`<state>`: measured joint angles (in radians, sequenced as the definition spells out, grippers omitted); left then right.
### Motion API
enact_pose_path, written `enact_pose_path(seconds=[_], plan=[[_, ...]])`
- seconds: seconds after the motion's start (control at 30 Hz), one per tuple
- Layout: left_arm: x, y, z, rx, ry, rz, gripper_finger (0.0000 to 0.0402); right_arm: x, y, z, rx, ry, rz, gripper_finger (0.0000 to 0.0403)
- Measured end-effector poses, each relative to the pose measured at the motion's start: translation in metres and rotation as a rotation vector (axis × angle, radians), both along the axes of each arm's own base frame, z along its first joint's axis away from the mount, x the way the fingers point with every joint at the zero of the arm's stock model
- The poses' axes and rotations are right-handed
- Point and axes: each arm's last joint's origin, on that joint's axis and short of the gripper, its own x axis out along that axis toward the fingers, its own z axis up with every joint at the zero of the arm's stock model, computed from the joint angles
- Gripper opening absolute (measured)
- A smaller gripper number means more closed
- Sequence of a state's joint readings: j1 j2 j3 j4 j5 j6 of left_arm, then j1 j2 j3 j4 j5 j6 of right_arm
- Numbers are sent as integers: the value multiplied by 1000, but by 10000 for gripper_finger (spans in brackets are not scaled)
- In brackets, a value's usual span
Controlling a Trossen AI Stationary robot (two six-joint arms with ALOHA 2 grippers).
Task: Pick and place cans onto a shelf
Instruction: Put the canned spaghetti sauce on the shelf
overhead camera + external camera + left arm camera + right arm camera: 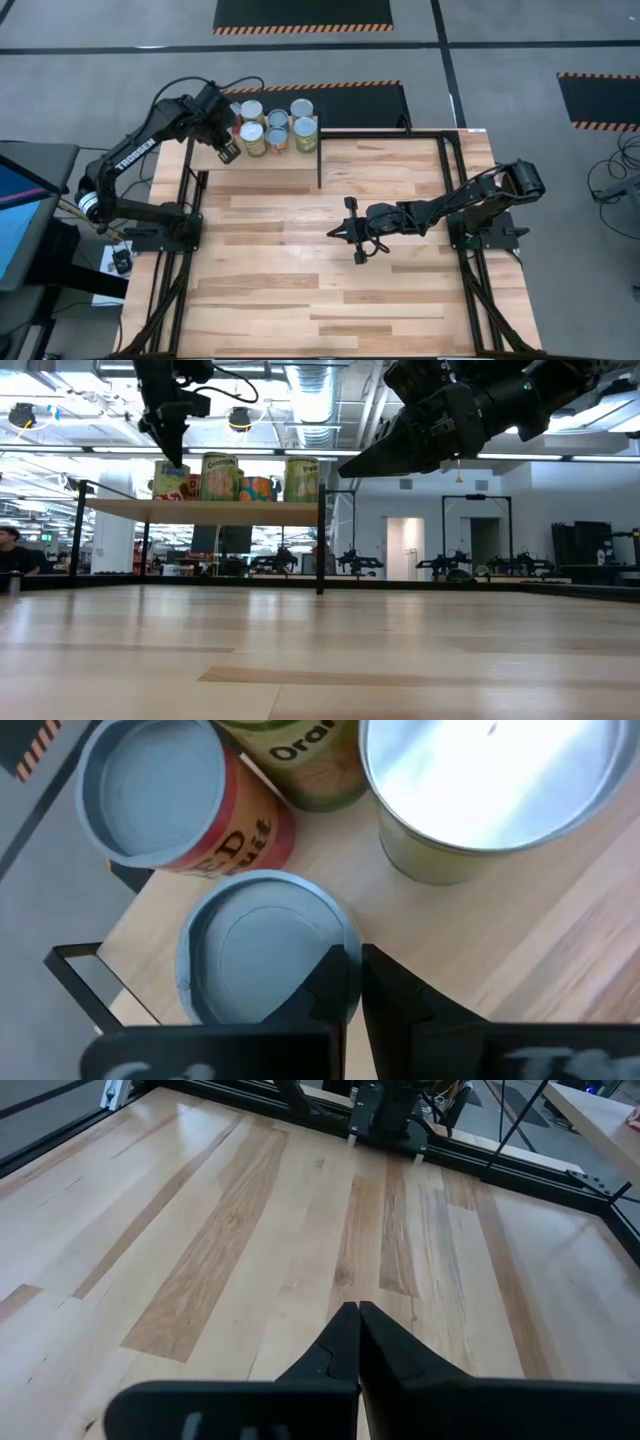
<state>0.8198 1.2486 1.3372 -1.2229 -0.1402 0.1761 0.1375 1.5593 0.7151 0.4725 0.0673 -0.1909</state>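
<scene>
Eight cans [276, 127] are standing in a tight cluster on the shelf [265, 168], in the upper left of the high view, toward the shelf's far edge. Their silver-blue lids are facing up, and green, yellow and red labels are showing on their sides. In the low view the cans [235, 476] are sitting in a row on the raised shelf [200, 510] at the upper left of the frame, above the table [320, 650].

The left claw [228, 150] is hovering at the left edge of the cluster, just beside the nearest can. In the left wrist view its two dark fingers [335, 985] are pressed together with nothing between them, and their tips are lying over the rim of a can's lid [260, 955]; whether they are touching it cannot be told. A red-labelled can [165, 795] and a green-labelled one [310, 760] are standing close behind it.

The right claw [350, 233] is hanging over the middle of the table [330, 290], well apart from the shelf. In the right wrist view its fingers [345, 1345] are closed against each other and holding nothing, with bare planks of the table [250, 1230] beneath them.
</scene>
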Motion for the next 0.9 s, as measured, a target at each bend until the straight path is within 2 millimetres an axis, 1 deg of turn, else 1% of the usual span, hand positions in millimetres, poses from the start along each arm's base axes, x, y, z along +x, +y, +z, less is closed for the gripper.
enact_pose_path(seconds=[0.2, 0.33, 0.4, 0.63, 0.9], plan=[[0, 0, 3, -2, -12, 0, 6, 0, 0, 0, 0, 0, 0, 22], [1, 0, 14, 12, -66, -8, 6, 0, 0, 0, 0, 0, 0, 22], [1, 0, 16, 18, -70, -6, 6, 0, 0, 0, 0, 0, 0, 19], [-1, 1, 16, -13, -106, 13, 6, 0, 0, 0, 0, 0, 0, 20], [0, 10, 11, -43, -108, 39, 6, 0, 0, 0, 0, 1, 0, 17]])
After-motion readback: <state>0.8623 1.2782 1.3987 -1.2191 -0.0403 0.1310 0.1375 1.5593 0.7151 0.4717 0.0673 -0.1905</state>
